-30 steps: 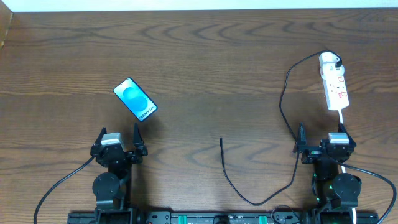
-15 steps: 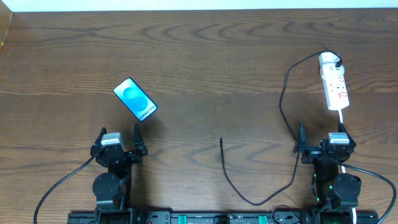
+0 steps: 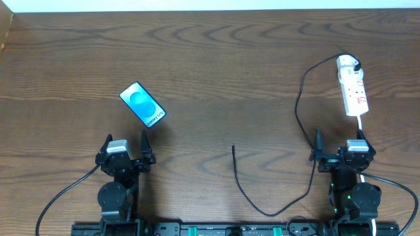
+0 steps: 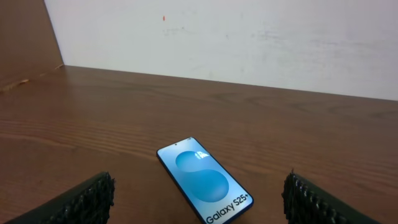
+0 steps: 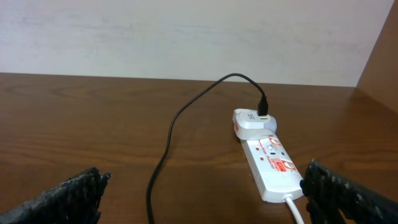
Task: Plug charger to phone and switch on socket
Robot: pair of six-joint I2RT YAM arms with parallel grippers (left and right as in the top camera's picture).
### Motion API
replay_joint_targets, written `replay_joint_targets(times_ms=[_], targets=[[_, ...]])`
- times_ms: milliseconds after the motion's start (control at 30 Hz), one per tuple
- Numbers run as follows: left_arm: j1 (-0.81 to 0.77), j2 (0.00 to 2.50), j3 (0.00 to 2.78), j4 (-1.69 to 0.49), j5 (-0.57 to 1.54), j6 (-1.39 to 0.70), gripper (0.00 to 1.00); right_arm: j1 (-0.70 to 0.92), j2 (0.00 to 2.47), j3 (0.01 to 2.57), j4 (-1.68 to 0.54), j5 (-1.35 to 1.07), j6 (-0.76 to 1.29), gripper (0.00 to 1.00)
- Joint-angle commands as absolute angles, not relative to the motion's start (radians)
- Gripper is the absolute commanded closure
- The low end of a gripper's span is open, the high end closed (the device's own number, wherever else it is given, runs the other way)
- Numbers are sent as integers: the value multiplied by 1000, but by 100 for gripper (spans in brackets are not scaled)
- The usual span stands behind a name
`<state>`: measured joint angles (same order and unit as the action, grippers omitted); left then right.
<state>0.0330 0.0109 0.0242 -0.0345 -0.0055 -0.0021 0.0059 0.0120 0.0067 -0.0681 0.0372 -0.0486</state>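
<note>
The phone (image 3: 143,104) lies face up at the left of the table, its blue screen lit; in the left wrist view the phone (image 4: 204,180) sits just ahead of my open left gripper (image 4: 199,205). The white socket (image 3: 353,90) lies at the far right, with the white adapter (image 3: 348,64) plugged into its far end. The charger cable (image 3: 298,118) loops down from the adapter, and its free tip (image 3: 233,147) rests mid-table. My right gripper (image 3: 340,148) stands open near the table's front; the socket (image 5: 270,167) and cable (image 5: 163,158) lie ahead of it. Neither gripper holds anything.
A white lead (image 5: 295,208) runs from the socket's near end toward the right arm. A pale wall (image 4: 249,43) backs the table's far edge. Both arm bases (image 3: 118,190) sit at the front edge.
</note>
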Motion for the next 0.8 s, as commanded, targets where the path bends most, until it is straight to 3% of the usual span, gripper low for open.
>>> replay_joint_targets(times_ms=[0, 433, 767], targets=[[38, 6, 4, -73, -7, 3, 14, 6, 6, 5, -72, 31, -61, 1], [38, 17, 86, -68, -6, 5, 13, 6, 6, 5, -72, 31, -61, 1], [38, 242, 321, -98, 19, 46, 14, 6, 6, 5, -72, 31, -61, 1]])
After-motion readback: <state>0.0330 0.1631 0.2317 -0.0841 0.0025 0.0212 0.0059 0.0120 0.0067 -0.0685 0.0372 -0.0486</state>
